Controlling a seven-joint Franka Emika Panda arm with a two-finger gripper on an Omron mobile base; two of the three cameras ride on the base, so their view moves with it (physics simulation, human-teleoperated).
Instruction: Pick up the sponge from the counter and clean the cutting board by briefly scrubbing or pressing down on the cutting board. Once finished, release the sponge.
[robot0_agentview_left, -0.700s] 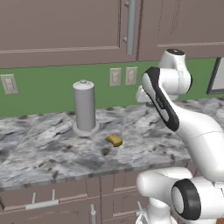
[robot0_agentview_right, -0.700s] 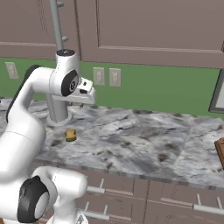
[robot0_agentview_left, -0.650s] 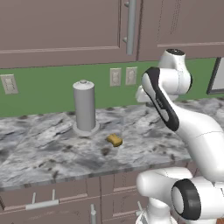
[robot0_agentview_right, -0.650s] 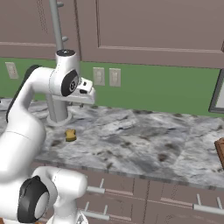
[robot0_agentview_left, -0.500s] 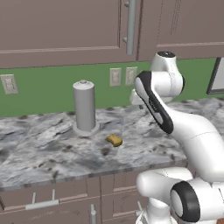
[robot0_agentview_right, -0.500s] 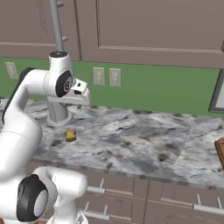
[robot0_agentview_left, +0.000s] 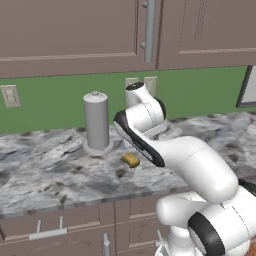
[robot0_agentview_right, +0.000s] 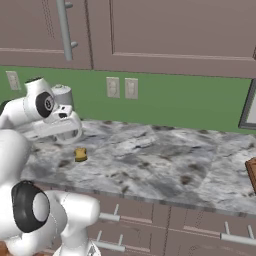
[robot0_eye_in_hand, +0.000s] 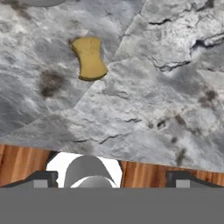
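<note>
One sponge (robot0_eye_in_hand: 90, 58) lying flat on counter (robot0_eye_in_hand: 144, 96), just in front of grey canister (robot0_agentview_left: 96, 123), nothing touching it. Gripper (robot0_eye_in_hand: 109, 177) hovering above counter near sponge, fingers (robot0_eye_in_hand: 40, 178) spreading wide, holding nothing. Cutting board (robot0_agentview_right: 251, 172) sitting well apart from sponge.

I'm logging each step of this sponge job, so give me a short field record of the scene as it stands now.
sponge: lies flat on the counter, untouched, near the grey canister
tool: open, holding nothing, above the counter, the sponge ahead of it
cutting board: at the counter's far right end, only a corner in view
arm: bent over the counter, close to the canister
task stage: sponge not yet picked up
</note>
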